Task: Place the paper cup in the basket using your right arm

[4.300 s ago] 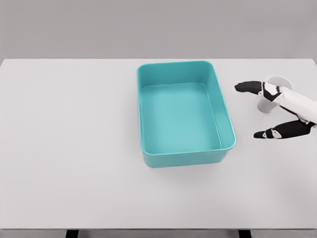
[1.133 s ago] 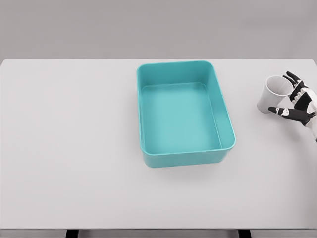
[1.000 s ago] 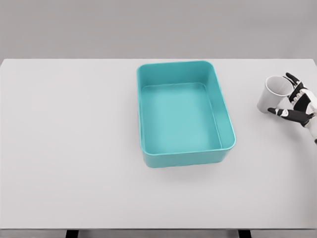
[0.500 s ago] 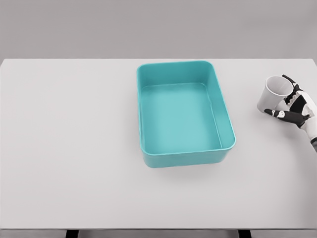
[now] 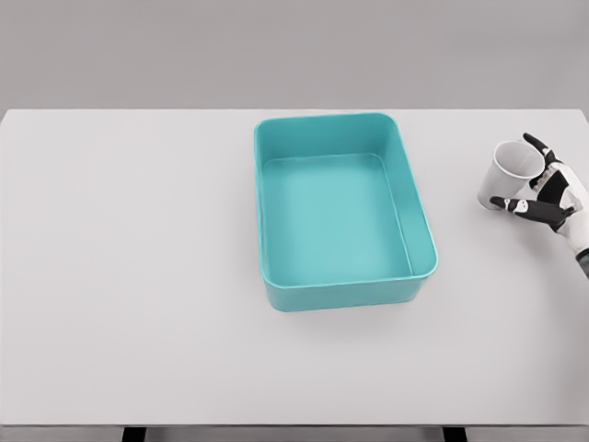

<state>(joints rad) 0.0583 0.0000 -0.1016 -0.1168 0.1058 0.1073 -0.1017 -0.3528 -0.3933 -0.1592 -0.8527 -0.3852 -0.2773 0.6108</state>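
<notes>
The white paper cup (image 5: 504, 177) stands upright on the table at the far right. My right hand (image 5: 517, 173) comes in from the right edge and wraps the cup's right side. The thumb (image 5: 512, 203) lies at the cup's near side and the fingers (image 5: 539, 147) reach behind its far right side. The teal basket (image 5: 337, 210) sits in the middle of the table, well to the left of the cup, with nothing inside. My left arm is out of view.
The white table (image 5: 138, 276) spreads wide around the basket. Its right edge runs close behind my right hand, and its front edge lies near the bottom of the picture.
Between 4.3 s ago and 1.1 s ago the spread hand drew back right and closed round the cup, which stayed upright. Over the last second hand and cup have barely shifted.
</notes>
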